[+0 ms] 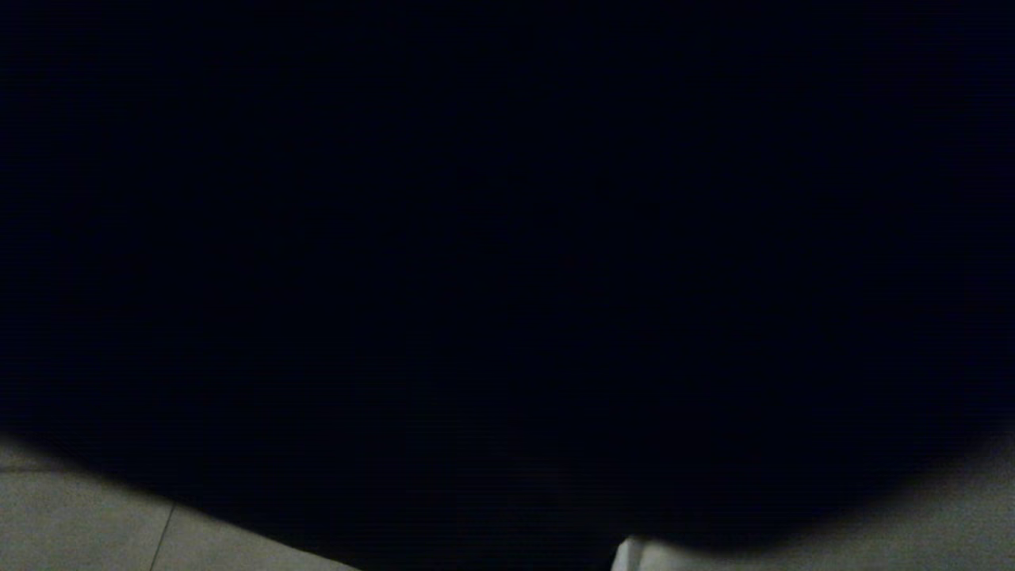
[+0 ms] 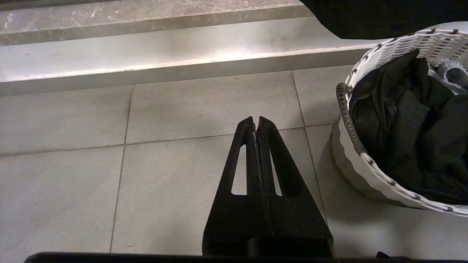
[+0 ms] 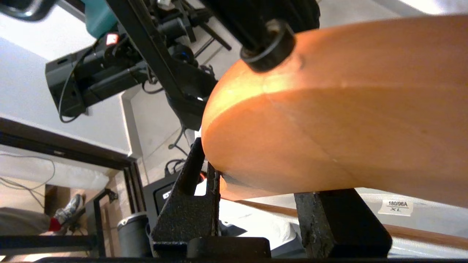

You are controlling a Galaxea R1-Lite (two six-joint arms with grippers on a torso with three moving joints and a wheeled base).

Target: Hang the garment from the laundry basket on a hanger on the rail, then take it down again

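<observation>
My right gripper is open by the broad orange-brown wooden hanger, its fingers apart. A black collar sits on the hanger's top. Below it lies pale cloth with a size label. Whether this is the garment I cannot tell. The laundry basket, white-rimmed, stands on the floor with dark clothes inside. Beside it my left gripper hangs parked and shut above the tiles, holding nothing. The rail is out of view. Something dark fills almost the whole head view.
A raised stone step runs across beyond the tiled floor. The right wrist view shows black robot framework and cables, a dark door frame, a grey bin and a person's shoe.
</observation>
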